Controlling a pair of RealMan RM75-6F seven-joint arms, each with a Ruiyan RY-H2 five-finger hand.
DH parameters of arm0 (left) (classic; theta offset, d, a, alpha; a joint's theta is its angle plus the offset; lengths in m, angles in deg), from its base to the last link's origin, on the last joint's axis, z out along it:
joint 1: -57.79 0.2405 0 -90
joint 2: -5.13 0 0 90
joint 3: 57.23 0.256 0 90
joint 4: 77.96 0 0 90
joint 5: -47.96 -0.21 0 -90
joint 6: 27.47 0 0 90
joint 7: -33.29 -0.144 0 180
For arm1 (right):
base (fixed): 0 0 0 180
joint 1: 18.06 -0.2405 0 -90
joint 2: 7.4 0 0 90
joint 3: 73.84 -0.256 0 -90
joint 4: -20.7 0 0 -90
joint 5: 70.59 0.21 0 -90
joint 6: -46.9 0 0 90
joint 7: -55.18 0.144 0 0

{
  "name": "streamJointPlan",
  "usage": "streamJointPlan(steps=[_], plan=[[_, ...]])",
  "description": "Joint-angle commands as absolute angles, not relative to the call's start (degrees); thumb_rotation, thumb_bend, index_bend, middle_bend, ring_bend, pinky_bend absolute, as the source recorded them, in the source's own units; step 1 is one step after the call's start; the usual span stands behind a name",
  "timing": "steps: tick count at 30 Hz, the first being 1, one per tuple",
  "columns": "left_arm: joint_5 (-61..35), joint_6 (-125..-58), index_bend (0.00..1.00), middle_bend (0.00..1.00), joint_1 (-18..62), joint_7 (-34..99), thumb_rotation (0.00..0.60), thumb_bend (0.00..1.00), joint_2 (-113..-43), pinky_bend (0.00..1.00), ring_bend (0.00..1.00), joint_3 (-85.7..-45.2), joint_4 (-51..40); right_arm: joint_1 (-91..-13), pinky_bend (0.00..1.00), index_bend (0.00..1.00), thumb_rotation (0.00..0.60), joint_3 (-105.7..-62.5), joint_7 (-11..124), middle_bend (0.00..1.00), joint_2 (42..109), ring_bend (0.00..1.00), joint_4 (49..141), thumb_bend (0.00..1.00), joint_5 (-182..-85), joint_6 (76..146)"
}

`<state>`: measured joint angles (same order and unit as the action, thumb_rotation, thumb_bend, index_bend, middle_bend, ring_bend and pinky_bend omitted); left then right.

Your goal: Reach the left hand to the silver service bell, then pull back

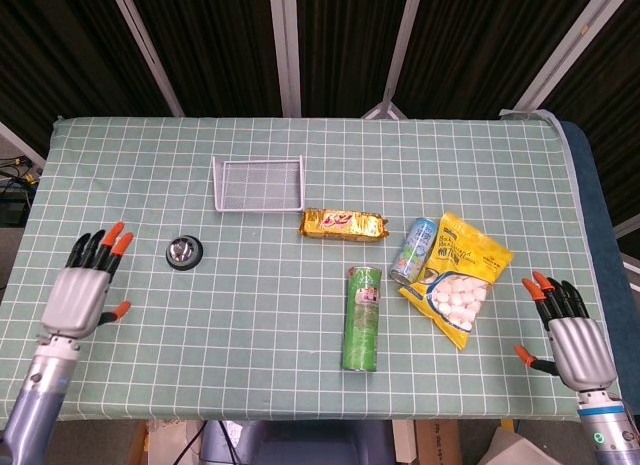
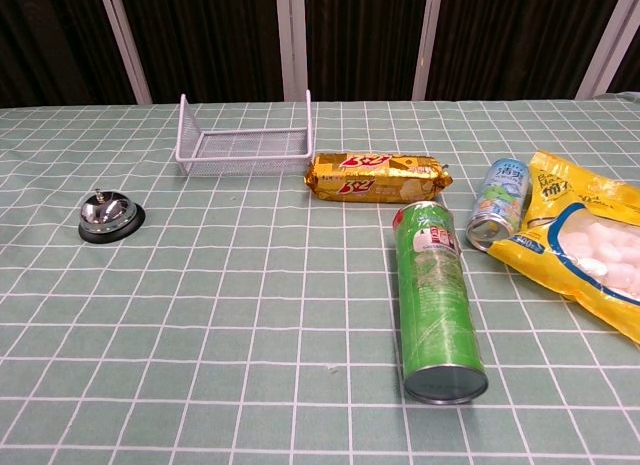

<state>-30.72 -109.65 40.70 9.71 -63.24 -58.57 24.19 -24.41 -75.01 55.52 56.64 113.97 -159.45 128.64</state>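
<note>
The silver service bell [image 1: 185, 252] sits on its black base at the table's left side, and the chest view shows the bell [image 2: 110, 217] standing alone. My left hand [image 1: 85, 288] hovers near the left front corner, well left of the bell and apart from it, fingers spread and holding nothing. It is out of the chest view. My right hand [image 1: 568, 335] rests open at the right front corner, fingers apart and empty.
A white wire basket [image 1: 257, 183] stands behind the bell. A gold biscuit pack [image 1: 344, 224], a green chip tube [image 1: 363, 318], a drink can [image 1: 413, 249] and a yellow marshmallow bag [image 1: 458, 276] lie at centre and right.
</note>
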Motion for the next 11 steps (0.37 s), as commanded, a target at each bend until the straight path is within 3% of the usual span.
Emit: streamJointPlan(steps=[1,6,11], plan=[[-35.5,-114.6,0.0,0.0,45.9,14.8,0.6,0.16,-59.8,0.0,0.0,-53.9,23.5,-24.4,0.0,0.0,0.6,-75.0,55.3,0.0,56.8,0.0,113.9,0.25,-159.6,128.8],[-38.6,-118.3,0.0,0.0,50.0,18.5,0.6,0.16,-59.3,0.0,0.0,-51.2,17.9,-24.3,0.0,0.0,0.6,-75.0,55.1,0.0,56.8,0.0,113.6,0.25,-159.8,129.2],[-37.8,-117.8,0.0,0.0,50.6,21.0,0.6,0.16,-59.7,0.0,0.0,-52.1,16.3,-24.3,0.0,0.0,0.6,-75.0,55.0,0.0,56.8,0.0,113.6,0.25,-159.7,129.1]])
